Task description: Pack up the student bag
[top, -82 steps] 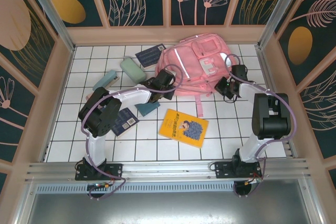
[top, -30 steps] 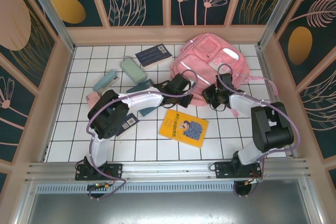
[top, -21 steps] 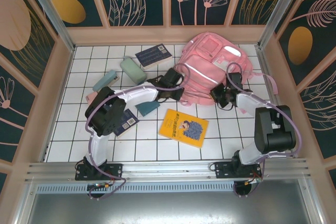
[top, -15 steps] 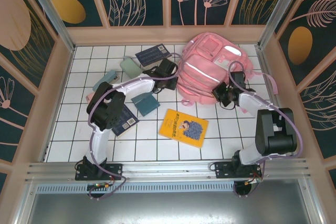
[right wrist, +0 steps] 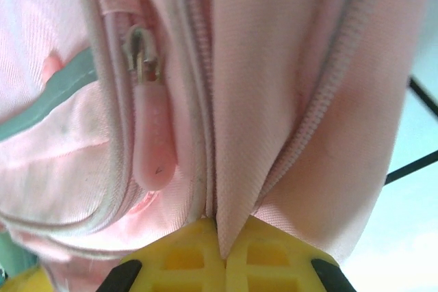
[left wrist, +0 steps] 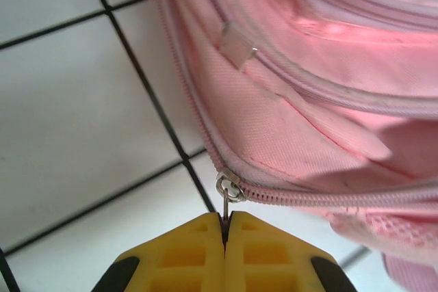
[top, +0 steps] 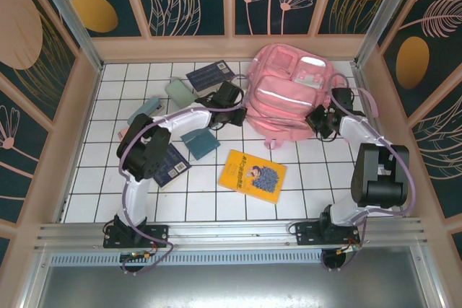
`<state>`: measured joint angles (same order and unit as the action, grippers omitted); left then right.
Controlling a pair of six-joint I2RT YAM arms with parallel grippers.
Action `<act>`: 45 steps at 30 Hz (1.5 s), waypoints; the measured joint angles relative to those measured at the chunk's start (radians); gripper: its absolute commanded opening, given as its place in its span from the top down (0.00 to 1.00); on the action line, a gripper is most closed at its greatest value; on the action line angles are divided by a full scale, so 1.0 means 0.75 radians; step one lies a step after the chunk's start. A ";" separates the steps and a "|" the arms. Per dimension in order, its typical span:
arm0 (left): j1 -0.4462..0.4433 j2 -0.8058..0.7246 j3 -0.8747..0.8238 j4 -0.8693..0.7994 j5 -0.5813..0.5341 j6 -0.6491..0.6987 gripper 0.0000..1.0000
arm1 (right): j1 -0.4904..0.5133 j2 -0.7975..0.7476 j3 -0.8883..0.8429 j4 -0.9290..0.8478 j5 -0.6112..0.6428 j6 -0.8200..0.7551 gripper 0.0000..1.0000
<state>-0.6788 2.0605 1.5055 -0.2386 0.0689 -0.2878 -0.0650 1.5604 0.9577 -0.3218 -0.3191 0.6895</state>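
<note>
White square tiles with dark grout lines cover the desk [top: 94,178], which is fenced by wooden-framed panels painted with pale flowers on a dark ground. Student bag [top: 285,99]: a large pink backpack lying toward the far right corner of the desk, pockets and pale reflective strip facing up, one strap trailing toward the near edge.

Left gripper [top: 232,99]: set against the left side of the bag. In the left wrist view its yellow fingers [left wrist: 185,254] are pressed together on the metal zipper pull [left wrist: 226,200] at the end of a closed zip run, above the tiles.

Right gripper [top: 317,119]: set against the right side of the bag. In the right wrist view its yellow fingers [right wrist: 263,251] are clamped shut on a fold of pink bag fabric; a pink rubber zip tab [right wrist: 152,148] hangs just beside the pinched fold.

Loose items: yellow book [top: 253,175] near the middle of the desk; dark blue book [top: 211,76] at the far edge, left of the bag; pale green case [top: 182,94] and teal stapler-like object [top: 144,112] toward the left edge; teal card [top: 200,142] and a second dark book [top: 172,165] beside the left arm.
</note>
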 measured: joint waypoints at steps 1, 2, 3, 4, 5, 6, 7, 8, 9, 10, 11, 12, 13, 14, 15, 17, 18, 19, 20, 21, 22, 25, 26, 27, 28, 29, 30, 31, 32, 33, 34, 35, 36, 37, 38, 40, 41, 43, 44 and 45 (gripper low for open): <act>-0.028 -0.022 -0.015 -0.002 -0.003 0.001 1.00 | -0.020 0.015 0.021 -0.014 0.009 -0.012 1.00; -0.057 -0.043 -0.027 -0.002 -0.003 -0.001 1.00 | -0.042 0.029 0.041 -0.027 0.019 -0.024 1.00; -0.081 -0.058 -0.034 -0.002 -0.002 -0.002 1.00 | -0.061 0.038 0.056 -0.037 0.029 -0.033 1.00; -0.108 -0.070 -0.039 -0.001 0.003 -0.004 1.00 | -0.082 0.046 0.072 -0.048 0.042 -0.044 0.92; -0.136 -0.078 -0.040 0.000 0.009 -0.008 1.00 | -0.108 0.053 0.089 -0.063 0.055 -0.055 0.81; -0.161 -0.081 -0.040 0.002 0.017 -0.013 1.00 | -0.124 0.057 0.099 -0.071 0.067 -0.066 0.67; -0.184 -0.081 -0.039 0.004 0.028 -0.018 1.00 | -0.145 0.058 0.110 -0.078 0.097 -0.074 0.52; -0.207 -0.079 -0.034 0.001 0.040 -0.024 1.00 | -0.164 0.059 0.121 -0.077 0.120 -0.084 0.44; -0.221 -0.076 -0.024 -0.008 0.049 -0.032 1.00 | -0.179 0.059 0.132 -0.076 0.139 -0.090 0.41; -0.238 -0.066 0.000 -0.025 0.064 -0.041 1.00 | -0.195 0.058 0.144 -0.073 0.160 -0.097 0.39; -0.252 -0.048 0.031 -0.038 0.077 -0.048 1.00 | -0.205 0.056 0.151 -0.068 0.171 -0.100 0.38; -0.263 -0.028 0.063 -0.047 0.089 -0.054 1.00 | -0.208 0.053 0.151 -0.066 0.176 -0.102 0.37; -0.275 0.001 0.106 -0.057 0.101 -0.062 1.00 | -0.207 0.045 0.148 -0.067 0.181 -0.098 0.35; -0.285 0.035 0.155 -0.063 0.118 -0.071 1.00 | -0.200 0.031 0.137 -0.066 0.183 -0.092 0.33; -0.292 0.060 0.188 -0.067 0.131 -0.078 1.00 | -0.193 0.011 0.118 -0.066 0.186 -0.083 0.33; -0.306 0.111 0.250 -0.074 0.158 -0.087 1.00 | -0.169 -0.053 0.058 -0.079 0.192 -0.060 0.33; -0.311 0.130 0.270 -0.077 0.168 -0.088 1.00 | -0.155 -0.089 0.023 -0.086 0.192 -0.042 0.33; -0.316 0.146 0.286 -0.078 0.179 -0.088 1.00 | -0.138 -0.135 -0.021 -0.094 0.190 -0.022 0.33; -0.319 0.158 0.294 -0.079 0.187 -0.089 1.00 | -0.121 -0.179 -0.064 -0.101 0.188 0.000 0.33; -0.321 0.162 0.297 -0.081 0.192 -0.089 1.00 | -0.099 -0.223 -0.105 -0.110 0.185 0.026 0.33; -0.322 0.164 0.297 -0.083 0.198 -0.088 1.00 | -0.070 -0.271 -0.147 -0.119 0.184 0.050 0.32; -0.322 0.164 0.297 -0.093 0.213 -0.087 1.00 | 0.038 -0.380 -0.231 -0.140 0.184 0.135 0.31; -0.322 0.164 0.297 -0.093 0.214 -0.087 1.00 | 0.075 -0.406 -0.254 -0.138 0.179 0.171 0.31; -0.322 0.164 0.297 -0.094 0.215 -0.087 1.00 | 0.106 -0.423 -0.274 -0.131 0.171 0.205 0.31; -0.322 0.164 0.297 -0.096 0.217 -0.087 1.00 | 0.139 -0.437 -0.300 -0.114 0.157 0.247 0.31; -0.322 0.164 0.293 -0.096 0.217 -0.087 1.00 | 0.167 -0.443 -0.326 -0.095 0.144 0.285 0.31; -0.322 0.164 0.290 -0.096 0.217 -0.087 1.00 | 0.192 -0.443 -0.347 -0.076 0.137 0.319 0.32; -0.322 0.164 0.283 -0.095 0.217 -0.087 1.00 | 0.215 -0.440 -0.368 -0.053 0.131 0.356 0.36; -0.322 0.164 0.274 -0.095 0.217 -0.087 1.00 | 0.229 -0.436 -0.381 -0.032 0.124 0.387 0.39; -0.322 0.164 0.262 -0.096 0.217 -0.087 1.00 | 0.242 -0.425 -0.391 -0.008 0.115 0.419 0.44; -0.322 0.164 0.254 -0.096 0.217 -0.087 1.00 | 0.250 -0.406 -0.394 0.015 0.108 0.442 0.51; -0.322 0.164 0.249 -0.097 0.216 -0.087 1.00 | 0.254 -0.387 -0.394 0.031 0.109 0.461 0.57; -0.322 0.164 0.246 -0.097 0.212 -0.087 1.00 | 0.255 -0.360 -0.393 0.047 0.110 0.472 0.69; -0.322 0.164 0.246 -0.097 0.207 -0.087 1.00 | 0.255 -0.340 -0.388 0.049 0.116 0.479 0.80; -0.322 0.164 0.246 -0.097 0.200 -0.086 1.00 | 0.255 -0.327 -0.382 0.048 0.125 0.481 0.86; -0.322 0.164 0.246 -0.099 0.172 -0.077 1.00 | 0.255 -0.313 -0.360 0.044 0.141 0.473 1.00; -0.322 0.164 0.246 -0.102 0.151 -0.072 1.00 | 0.255 -0.313 -0.346 0.038 0.150 0.467 1.00; -0.322 0.164 0.246 -0.108 0.106 -0.060 1.00 | 0.247 -0.314 -0.331 0.025 0.155 0.443 1.00; -0.322 0.164 0.246 -0.110 0.086 -0.054 1.00 | 0.240 -0.314 -0.330 0.023 0.155 0.437 1.00; -0.321 0.164 0.246 -0.115 0.060 -0.048 1.00 | 0.228 -0.314 -0.330 0.018 0.154 0.427 1.00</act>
<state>-0.9199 2.1834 1.6897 -0.3248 0.1135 -0.3237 0.1059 1.3247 0.7105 -0.3080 -0.2035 1.0096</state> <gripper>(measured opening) 0.064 0.054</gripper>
